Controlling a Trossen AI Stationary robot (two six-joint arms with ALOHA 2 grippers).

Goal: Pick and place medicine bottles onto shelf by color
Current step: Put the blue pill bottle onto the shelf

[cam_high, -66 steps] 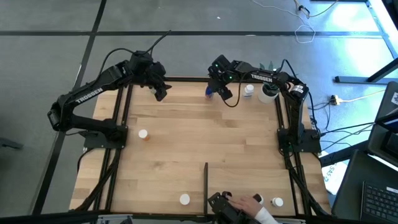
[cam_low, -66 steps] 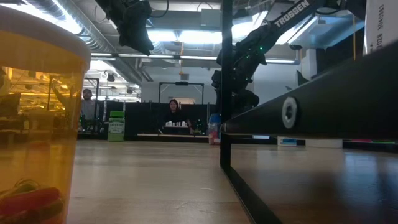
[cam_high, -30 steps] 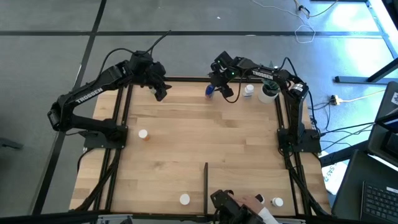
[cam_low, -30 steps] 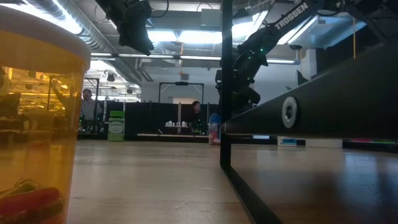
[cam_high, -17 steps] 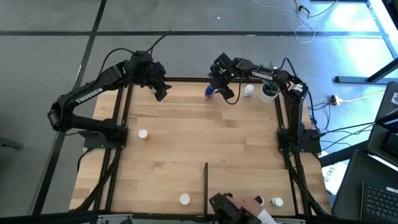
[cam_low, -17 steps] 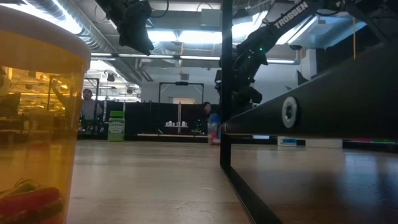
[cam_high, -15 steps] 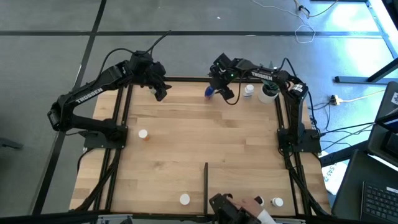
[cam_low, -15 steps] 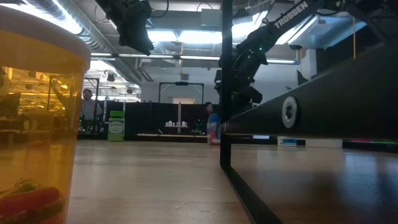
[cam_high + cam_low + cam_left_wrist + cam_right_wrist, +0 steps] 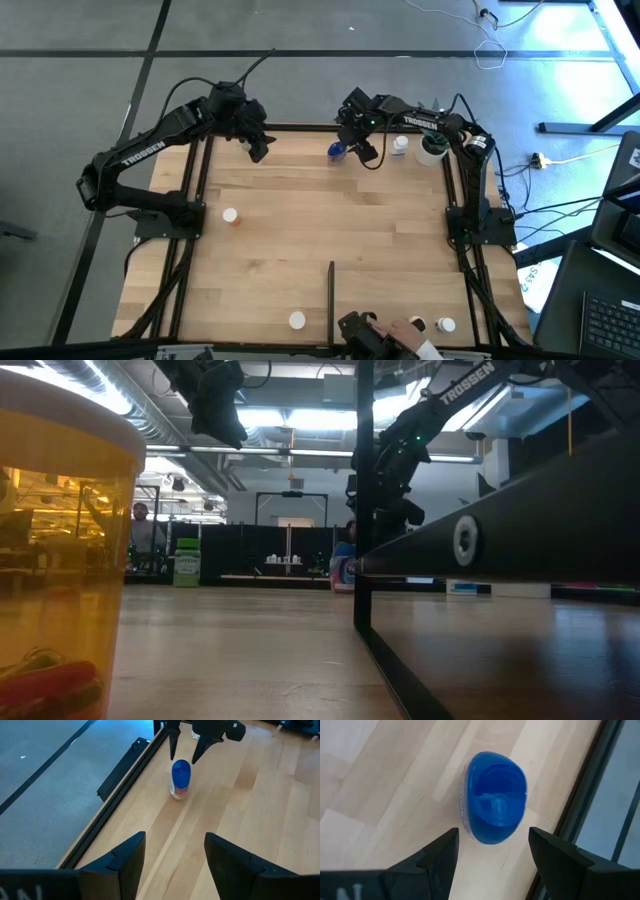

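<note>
Right gripper (image 9: pixel 352 150) jaws spread above blue-capped bottle (image 9: pixel 493 804) beside far frame rail (image 9: pixel 127 780), left gripper (image 9: pixel 257 152) spread, wood bare around.

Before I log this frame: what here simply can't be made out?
- Blue-capped bottle: the right wrist view shows only its cap from above, so the label is unreadable.
- Bottles at the near edge: too small in the high view to tell body colour; a person's hand covers part of that spot.
- Low view: an orange pill bottle up close blocks the picture's left part.
</note>
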